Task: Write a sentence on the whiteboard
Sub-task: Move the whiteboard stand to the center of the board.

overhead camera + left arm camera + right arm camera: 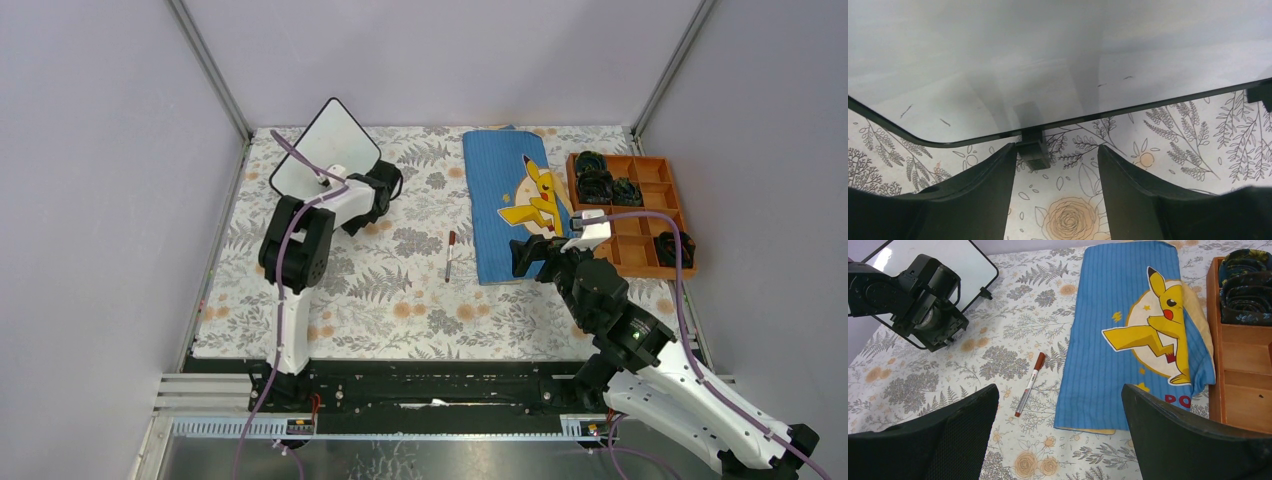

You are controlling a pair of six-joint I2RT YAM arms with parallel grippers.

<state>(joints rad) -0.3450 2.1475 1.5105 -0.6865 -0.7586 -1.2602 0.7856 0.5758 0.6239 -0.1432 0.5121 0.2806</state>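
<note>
I saw the whiteboard (325,150) standing tilted at the upper left of the desk (400,290); my left end effector (1055,150) sat open at its lower rim, gripping nothing; the right end effector (1058,387) gaped wide over the blue cloth (1118,330).

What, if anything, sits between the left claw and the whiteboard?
Nothing visible. The left claw is open right at the near edge of the whiteboard. Only floral tablecloth shows between its fingers, with one of the board's small black feet just ahead.
</note>
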